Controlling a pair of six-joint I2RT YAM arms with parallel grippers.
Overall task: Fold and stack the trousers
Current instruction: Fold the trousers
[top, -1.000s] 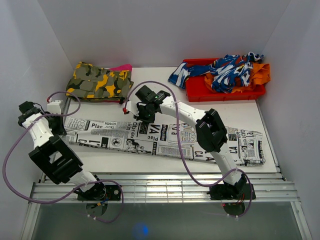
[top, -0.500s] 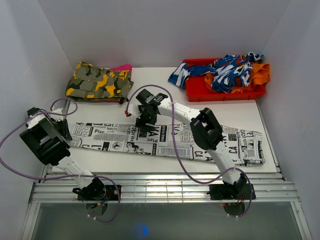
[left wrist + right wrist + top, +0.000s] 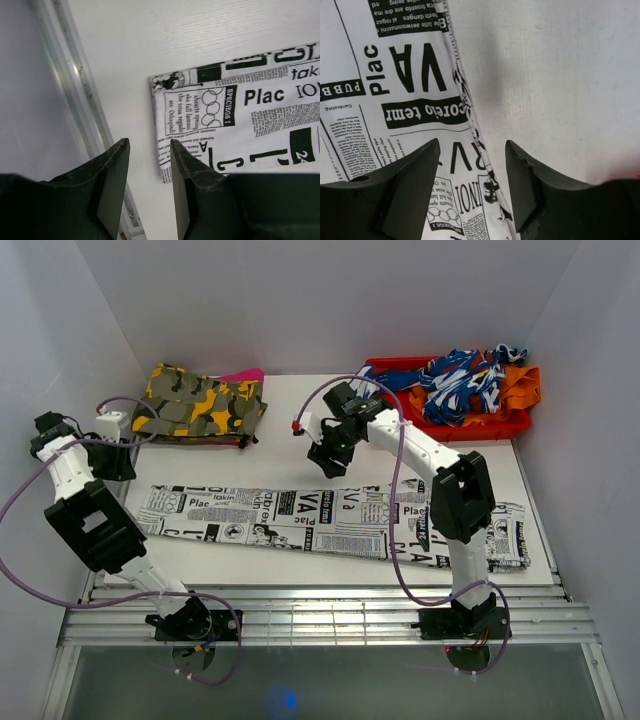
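Note:
The trousers (image 3: 330,522), white cloth with black newspaper print, lie flat in a long narrow strip across the table from left to right. My left gripper (image 3: 115,462) hovers just past their left end, open and holding nothing. In the left wrist view that cloth end (image 3: 235,115) lies to the right of the left gripper (image 3: 150,145). My right gripper (image 3: 328,455) hangs open above the far long edge, near the middle of the strip. In the right wrist view the trousers' edge (image 3: 410,100) runs below the empty right gripper (image 3: 472,150).
A yellow-green camouflage garment (image 3: 198,405) lies folded at the back left. A red bin (image 3: 400,425) at the back right holds blue-and-white (image 3: 455,375) and orange cloth (image 3: 520,385). White walls enclose the table; a metal rail (image 3: 320,615) runs along its near edge.
Both grippers have opened and let go of the trousers. The right one rose and moved toward the back right, the left one moved toward the back. The trousers now lie flat.

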